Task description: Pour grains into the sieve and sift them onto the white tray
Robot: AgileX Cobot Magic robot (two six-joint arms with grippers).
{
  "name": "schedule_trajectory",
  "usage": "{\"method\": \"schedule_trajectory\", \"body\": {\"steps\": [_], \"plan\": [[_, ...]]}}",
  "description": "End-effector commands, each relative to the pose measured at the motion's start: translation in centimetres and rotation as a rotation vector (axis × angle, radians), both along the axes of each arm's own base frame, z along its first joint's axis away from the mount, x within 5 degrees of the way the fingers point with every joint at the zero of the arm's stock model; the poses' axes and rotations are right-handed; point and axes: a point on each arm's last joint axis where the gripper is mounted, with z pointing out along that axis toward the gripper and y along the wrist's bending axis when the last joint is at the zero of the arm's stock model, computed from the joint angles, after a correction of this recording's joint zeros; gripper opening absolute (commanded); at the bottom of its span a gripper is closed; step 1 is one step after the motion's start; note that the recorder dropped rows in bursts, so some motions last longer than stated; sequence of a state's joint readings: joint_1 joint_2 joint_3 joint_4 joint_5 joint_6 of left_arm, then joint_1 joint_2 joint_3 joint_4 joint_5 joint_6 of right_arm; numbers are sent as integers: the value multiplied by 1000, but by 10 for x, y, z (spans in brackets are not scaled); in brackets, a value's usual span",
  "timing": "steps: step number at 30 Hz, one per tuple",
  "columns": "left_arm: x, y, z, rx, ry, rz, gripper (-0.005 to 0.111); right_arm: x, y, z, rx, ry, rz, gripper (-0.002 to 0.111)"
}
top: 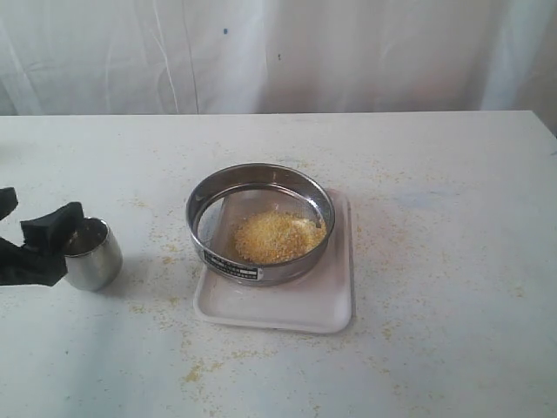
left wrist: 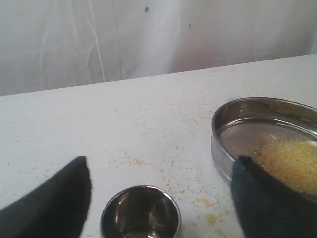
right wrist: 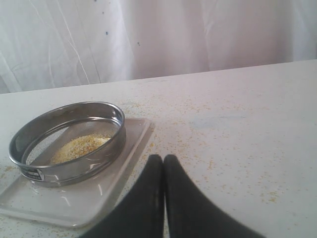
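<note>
Holds left gripper (left wrist: 161,166) spread wide near steel cup, just left of sieve (top: 287,266). Holds right gripper (right wrist: 164,158) pressed together, apart from sieve. Shows sieve resting on white tray (top: 322,305), grains (top: 265,237) heaped inside sieve, some scattered on table (top: 452,261) around.

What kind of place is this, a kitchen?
Probably a robot test setup, not a kitchen: a plain white table with a white curtain behind, a black claw, and a sieve on a tray.
</note>
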State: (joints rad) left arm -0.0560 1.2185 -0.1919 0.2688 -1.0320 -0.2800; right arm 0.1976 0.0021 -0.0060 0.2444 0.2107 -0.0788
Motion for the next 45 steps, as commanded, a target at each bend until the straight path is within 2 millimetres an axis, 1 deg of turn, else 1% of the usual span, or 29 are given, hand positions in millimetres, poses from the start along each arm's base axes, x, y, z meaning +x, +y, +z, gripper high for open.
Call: {"method": "schedule_trajectory", "body": {"steps": [1,2,3,5,6,9,22,25,27,33,36,40,45], "plan": [[-25,-4,11,5,-13,-67,25,0,0,-1,-4,-3,1,0],[-28,-6,14,14,-33,-95,15,0,0,-1,-4,-3,1,0],[-34,-12,19,30,-69,-159,0,0,0,-1,-4,-3,1,0],[-40,-15,27,21,-117,-206,0,0,0,-1,-4,-3,1,0],[-44,-17,31,-17,-130,-230,0,0,0,-1,-4,-3,1,0],[-48,-19,34,-33,-140,-255,0,0,0,-1,-4,-3,1,0],[-48,-18,36,-59,-152,-240,0,0,0,-1,-4,-3,1,0],[-49,-20,40,-154,-166,-225,0,0,0,-1,-4,-3,1,0],[-51,-23,42,-183,-178,-235,0,0,0,-1,-4,-3,1,0],[-51,-23,44,-229,-175,-220,0,0,0,-1,-4,-3,1,0],[-53,-22,43,-242,-147,-200,0,0,0,-1,-4,-3,1,0],[-65,-19,42,-244,-74,-163,0,0,0,-1,-4,-3,1,0],[-83,-9,42,-214,-27,-94,0,0,0,-1,-4,-3,1,0]]}}
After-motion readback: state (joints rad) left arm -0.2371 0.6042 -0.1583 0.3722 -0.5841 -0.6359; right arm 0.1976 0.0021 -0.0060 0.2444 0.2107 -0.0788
